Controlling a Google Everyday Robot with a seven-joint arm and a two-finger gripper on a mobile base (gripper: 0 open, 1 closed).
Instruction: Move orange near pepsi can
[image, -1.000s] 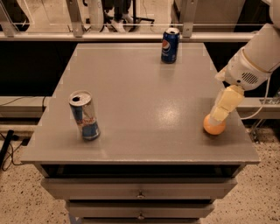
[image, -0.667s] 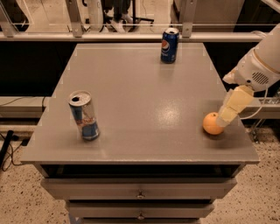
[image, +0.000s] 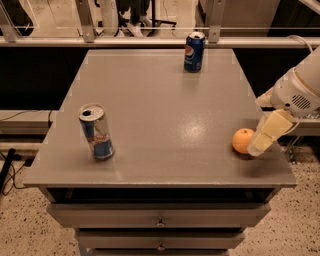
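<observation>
gripper (image: 259, 144) has slid right off the small round bright-orange fruit (image: 243, 140), now just beside it at lower right of the grey table (image: 165, 110). grip state: open or closed, can't tell; not holding the orange. orange unmoved, well apart from the dark blue pepsi can (image: 194, 52) at top centre.

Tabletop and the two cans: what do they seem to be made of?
The tabletop: grey, smooth, semi-gloss, maybe painted metal or laminate; it shows soft glare. The pepsi can and the silver-and-blue can: thin metal, likely aluminium, with printed sides and bare silvery tops. The gripper, pale yellowish and probably plastic, sits at the table's right edge beside the orange.
</observation>
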